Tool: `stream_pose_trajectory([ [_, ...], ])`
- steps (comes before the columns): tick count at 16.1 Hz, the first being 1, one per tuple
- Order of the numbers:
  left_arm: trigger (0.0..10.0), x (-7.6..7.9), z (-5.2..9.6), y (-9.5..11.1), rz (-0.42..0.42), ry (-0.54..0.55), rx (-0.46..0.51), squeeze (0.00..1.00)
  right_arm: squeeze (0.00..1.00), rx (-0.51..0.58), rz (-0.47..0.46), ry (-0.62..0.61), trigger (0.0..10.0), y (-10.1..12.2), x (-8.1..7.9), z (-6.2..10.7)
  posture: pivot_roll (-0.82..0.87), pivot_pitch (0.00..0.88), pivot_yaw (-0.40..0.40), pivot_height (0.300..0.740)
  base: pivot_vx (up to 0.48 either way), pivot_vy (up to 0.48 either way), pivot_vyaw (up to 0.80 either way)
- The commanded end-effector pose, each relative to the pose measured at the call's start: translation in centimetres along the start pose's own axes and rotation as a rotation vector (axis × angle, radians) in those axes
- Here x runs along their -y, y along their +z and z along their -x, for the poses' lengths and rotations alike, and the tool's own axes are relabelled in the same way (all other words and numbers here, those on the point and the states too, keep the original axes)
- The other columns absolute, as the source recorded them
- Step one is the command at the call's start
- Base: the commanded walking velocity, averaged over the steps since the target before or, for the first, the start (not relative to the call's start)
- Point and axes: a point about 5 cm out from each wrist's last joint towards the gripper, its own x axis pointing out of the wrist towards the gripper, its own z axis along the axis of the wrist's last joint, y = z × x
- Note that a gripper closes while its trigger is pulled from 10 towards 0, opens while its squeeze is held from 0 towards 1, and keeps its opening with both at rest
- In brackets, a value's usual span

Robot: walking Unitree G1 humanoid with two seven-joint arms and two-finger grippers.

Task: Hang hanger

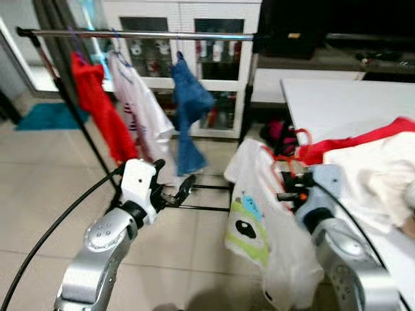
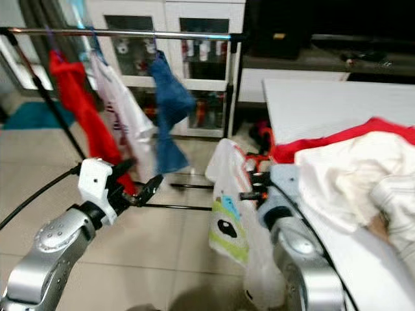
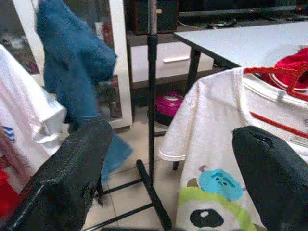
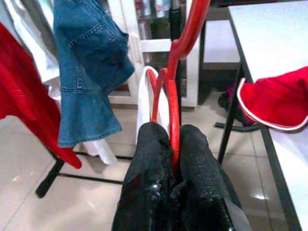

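Observation:
A red hanger (image 4: 177, 72) carries a white T-shirt with a cartoon print (image 1: 258, 223). My right gripper (image 4: 172, 137) is shut on the hanger's neck, just beside the table's left edge. The shirt hangs down in front of my right arm. The metal clothes rail (image 1: 142, 34) runs across the top, ahead and to the left of the hanger. My left gripper (image 1: 174, 181) is open and holds nothing, low in front of the rail; its fingers (image 3: 72, 163) frame the rail's upright post (image 3: 152, 96) and the hanging shirt (image 3: 216, 159).
On the rail hang a red garment (image 1: 97, 107), a white shirt (image 1: 144, 113) and blue jeans (image 1: 189, 107). A white table (image 1: 337, 97) at the right holds a pile of red and white clothes (image 1: 376, 162). Behind stands a glass-door cabinet (image 1: 194, 71). The rail's base bars (image 1: 207, 207) lie on the floor.

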Motion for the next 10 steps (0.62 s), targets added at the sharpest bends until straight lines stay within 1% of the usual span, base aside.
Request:
stream_pose_trajectory([
  [1,10.0,-0.3,0.2,0.1,-0.006,0.005,-0.005,0.0,0.0,0.017,-0.006,0.029,10.0,0.4,-0.7,-0.1,-0.05,0.039,0.015,0.74,0.0,0.405,0.0],
  [3,10.0,-0.4,0.1,0.1,-0.005,0.005,-0.005,0.0,0.0,0.026,-0.006,0.043,10.0,0.6,-0.8,-0.2,-0.05,0.036,0.013,0.74,0.0,0.371,0.0],
  [4,10.0,-0.3,0.1,0.1,-0.005,0.005,-0.005,0.0,0.0,0.033,-0.008,0.057,10.0,0.7,-0.9,-0.3,-0.05,0.036,0.013,0.74,0.0,0.0,0.0],
  [5,10.0,-0.2,0.1,0.1,-0.039,-0.004,-0.01,0.0,0.0,0.047,-0.001,0.113,10.0,1.0,-1.4,-0.4,-0.05,0.035,0.013,0.74,0.0,0.0,0.0],
  [6,10.0,-0.1,-0.1,0.2,-0.057,-0.005,-0.01,0.0,0.0,0.059,0.009,0.152,10.0,1.3,-1.7,-0.5,-0.05,0.033,0.012,0.74,0.0,-0.3,0.0],
  [7,10.0,-0.2,-0.1,0.2,-0.058,-0.004,-0.01,0.0,0.0,0.063,0.014,0.163,10.0,1.5,-1.8,-0.6,-0.04,0.031,0.011,0.74,0.0,-0.3,0.0],
  [8,10.0,-0.2,-0.2,0.3,-0.036,0.002,-0.003,0.0,0.0,0.069,0.018,0.176,10.0,1.7,-1.9,-0.7,-0.04,0.028,0.009,0.74,0.0,0.0,0.0],
  [9,10.0,-0.3,-0.4,0.4,-0.033,0.008,0.003,0.0,0.0,0.085,0.017,0.196,10.0,2.0,-2.0,-0.8,-0.04,0.027,0.008,0.74,0.0,0.0,0.0],
  [10,10.0,-0.9,-0.7,0.6,-0.029,0.031,0.016,0.0,0.0,0.12,-0.004,0.242,10.0,2.9,-2.4,-0.8,-0.04,0.024,0.005,0.74,0.0,0.0,0.0],
])
